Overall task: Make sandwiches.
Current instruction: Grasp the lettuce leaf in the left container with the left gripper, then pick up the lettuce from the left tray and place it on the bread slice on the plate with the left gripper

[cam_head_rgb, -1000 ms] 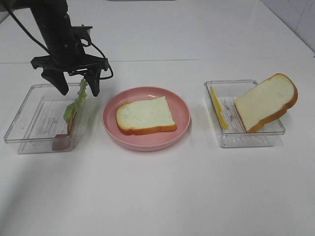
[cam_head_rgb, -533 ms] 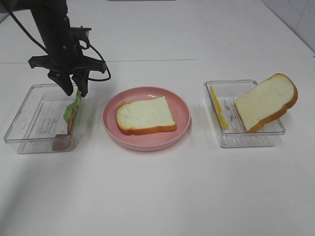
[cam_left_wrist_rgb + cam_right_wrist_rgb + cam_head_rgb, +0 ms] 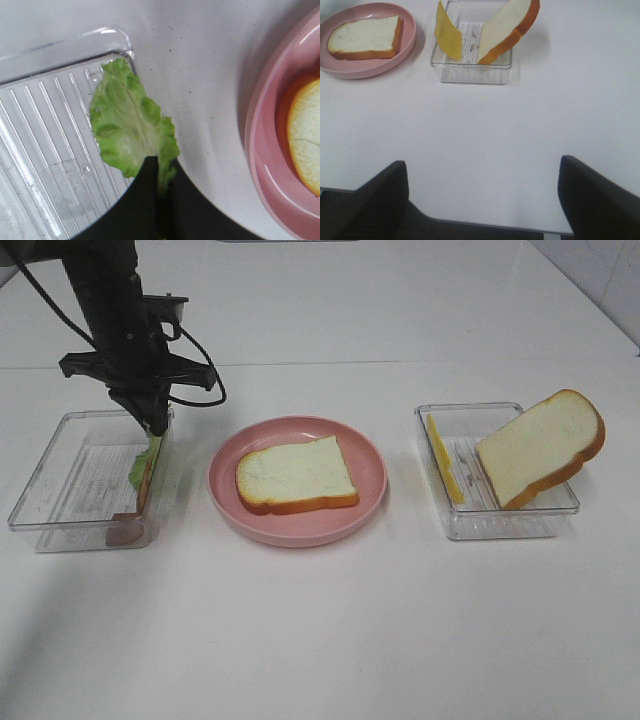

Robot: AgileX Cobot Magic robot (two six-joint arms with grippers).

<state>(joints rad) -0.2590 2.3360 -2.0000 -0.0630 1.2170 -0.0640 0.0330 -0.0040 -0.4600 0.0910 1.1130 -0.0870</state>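
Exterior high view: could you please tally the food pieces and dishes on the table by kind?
Bread slices: 2
Cheese slice: 1
Lettuce leaf: 1
Meat slice: 1
Clear trays: 2
Pink plate: 1
Total: 8

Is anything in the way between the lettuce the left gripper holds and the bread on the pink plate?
Only the clear tray's own wall, right beside the lettuce. The left gripper is shut on the lettuce above it; beyond is only table, and the bread slice on the pink plate is uncovered.

clr ribbed plastic tray [image 3: 80, 480], glossy pink plate [image 3: 300, 532], matt bread slice [image 3: 295, 475]
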